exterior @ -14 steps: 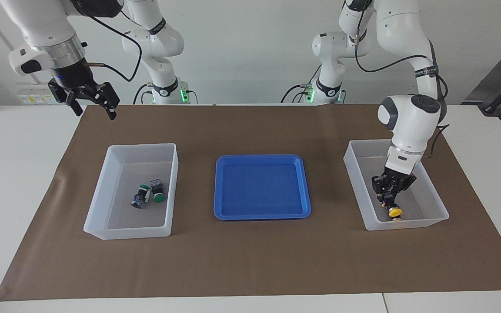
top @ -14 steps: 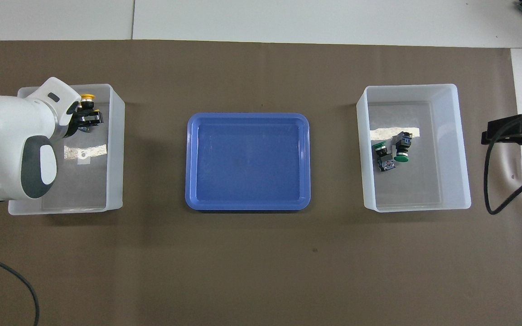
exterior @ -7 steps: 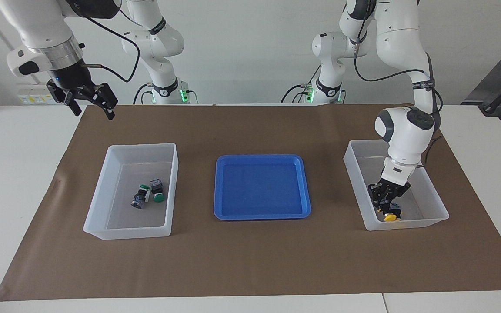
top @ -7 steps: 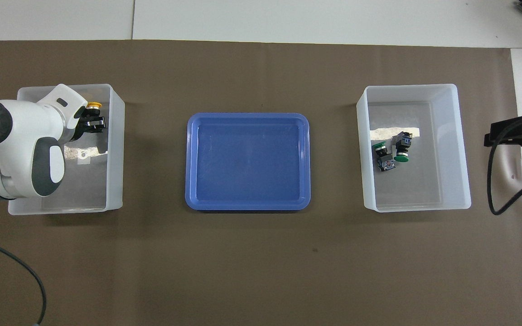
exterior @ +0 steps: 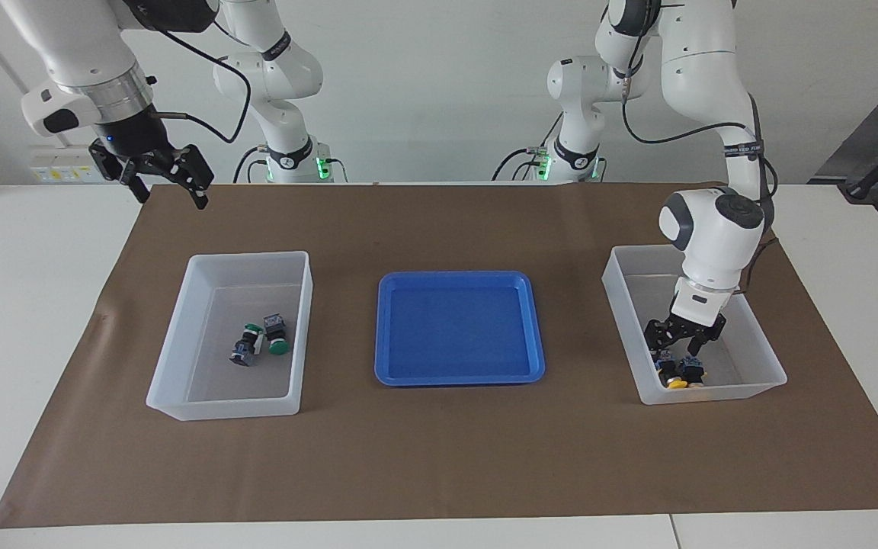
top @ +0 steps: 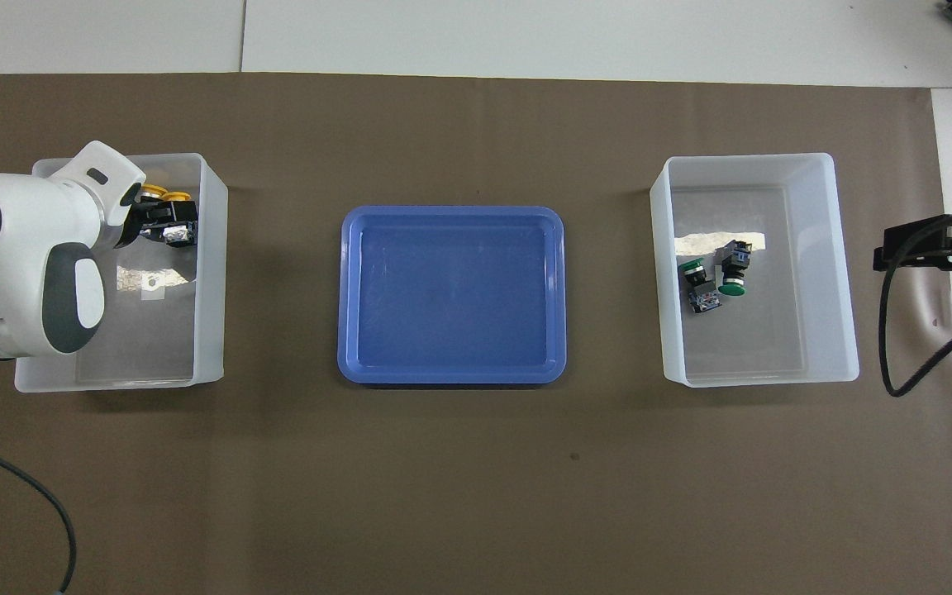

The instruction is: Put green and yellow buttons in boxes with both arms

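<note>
We note a white table (exterior: 43, 320) covered across most of its top by a sheet of brown paper (exterior: 439, 457), whose edge toward the left arm's end stops short of the tabletop, leaving a bare white strip. A plain pale wall (exterior: 439, 91) rises at the robots' side of the table, with a row of wall sockets (exterior: 65, 174) low on it toward the right arm's end. At the middle of the paper sits a shallow blue plastic tray (exterior: 459, 284) with rounded corners. Toward the right arm's end stands a translucent white rectangular plastic bin (exterior: 172, 335), and on its floor we see two green-capped push-button switches (exterior: 260, 343) with black-and-grey bodies lying touching one another. Toward the left arm's end stands a matching translucent white bin (exterior: 622, 320); two yellow-capped push-button switches (exterior: 681, 375) lie side by side on its floor, against the wall farthest from the robots. The left arm's black two-finger gripper (exterior: 683, 345) reaches down into that bin, just above the yellow pair, its jaws apart and clasping nothing. The right arm's black two-finger gripper (exterior: 168, 189) hangs high over the paper's edge at the right arm's end, clear of the bin, its jaws spread and bare.
</note>
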Available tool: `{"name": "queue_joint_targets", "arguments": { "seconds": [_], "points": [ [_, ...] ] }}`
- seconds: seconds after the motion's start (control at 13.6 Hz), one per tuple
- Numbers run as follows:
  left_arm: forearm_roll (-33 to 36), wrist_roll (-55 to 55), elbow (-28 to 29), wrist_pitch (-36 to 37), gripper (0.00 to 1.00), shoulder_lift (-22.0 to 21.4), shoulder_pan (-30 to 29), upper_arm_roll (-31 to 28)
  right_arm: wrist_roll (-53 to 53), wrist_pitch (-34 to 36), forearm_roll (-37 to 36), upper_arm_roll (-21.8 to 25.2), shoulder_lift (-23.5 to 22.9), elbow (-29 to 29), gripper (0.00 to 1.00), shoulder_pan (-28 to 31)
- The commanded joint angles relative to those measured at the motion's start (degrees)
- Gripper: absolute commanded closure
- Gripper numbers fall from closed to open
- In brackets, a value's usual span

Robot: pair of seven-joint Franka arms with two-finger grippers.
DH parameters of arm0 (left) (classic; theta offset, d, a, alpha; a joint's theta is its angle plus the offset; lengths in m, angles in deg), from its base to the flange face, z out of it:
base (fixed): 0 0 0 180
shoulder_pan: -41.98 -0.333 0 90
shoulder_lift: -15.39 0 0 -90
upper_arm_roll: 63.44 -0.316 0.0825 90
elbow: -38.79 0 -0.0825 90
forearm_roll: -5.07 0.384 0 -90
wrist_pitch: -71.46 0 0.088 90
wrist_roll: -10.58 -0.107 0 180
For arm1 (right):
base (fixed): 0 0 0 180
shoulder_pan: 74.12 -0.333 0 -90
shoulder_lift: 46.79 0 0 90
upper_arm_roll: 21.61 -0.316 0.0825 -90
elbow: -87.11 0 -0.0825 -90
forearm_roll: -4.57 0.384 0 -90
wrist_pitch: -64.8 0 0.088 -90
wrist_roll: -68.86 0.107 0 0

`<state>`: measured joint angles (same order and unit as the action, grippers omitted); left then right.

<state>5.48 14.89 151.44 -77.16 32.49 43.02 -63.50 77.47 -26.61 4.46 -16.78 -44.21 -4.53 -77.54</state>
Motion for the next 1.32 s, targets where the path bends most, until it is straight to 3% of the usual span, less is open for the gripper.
{"name": "queue_joint_targets", "arguments": {
  "seconds": [0.0, 0.59, 0.73, 0.95, 1.25],
  "points": [
    [-0.4, -4.9, 1.0, 5.0, 0.0, -5.3, 0.5, 0.2, -0.9, 0.4, 1.2, 0.3, 1.2, -1.2, 0.0, 0.1],
    [-0.2, -5.8, 1.4, 26.3, 0.0, -20.1, 4.6, 0.2, -0.9, 0.4, 1.2, 0.3, 1.2, -1.2, 0.0, 0.0],
    [-0.1, -6.0, -1.1, 32.3, 0.0, -22.1, 4.7, 0.2, -0.9, 0.4, 1.2, 0.2, 1.2, -1.2, 0.0, 0.0],
    [2.0, -6.2, -14.8, 44.5, 0.0, -18.7, 4.5, 0.3, -0.9, 0.4, 1.2, 0.2, 1.2, -1.2, 0.0, 0.0],
    [2.1, -6.8, -28.2, 55.3, 0.0, -13.3, 3.9, 0.2, -0.9, 0.4, 1.2, 0.3, 1.2, -1.2, 0.0, 0.0]
  ]
}}
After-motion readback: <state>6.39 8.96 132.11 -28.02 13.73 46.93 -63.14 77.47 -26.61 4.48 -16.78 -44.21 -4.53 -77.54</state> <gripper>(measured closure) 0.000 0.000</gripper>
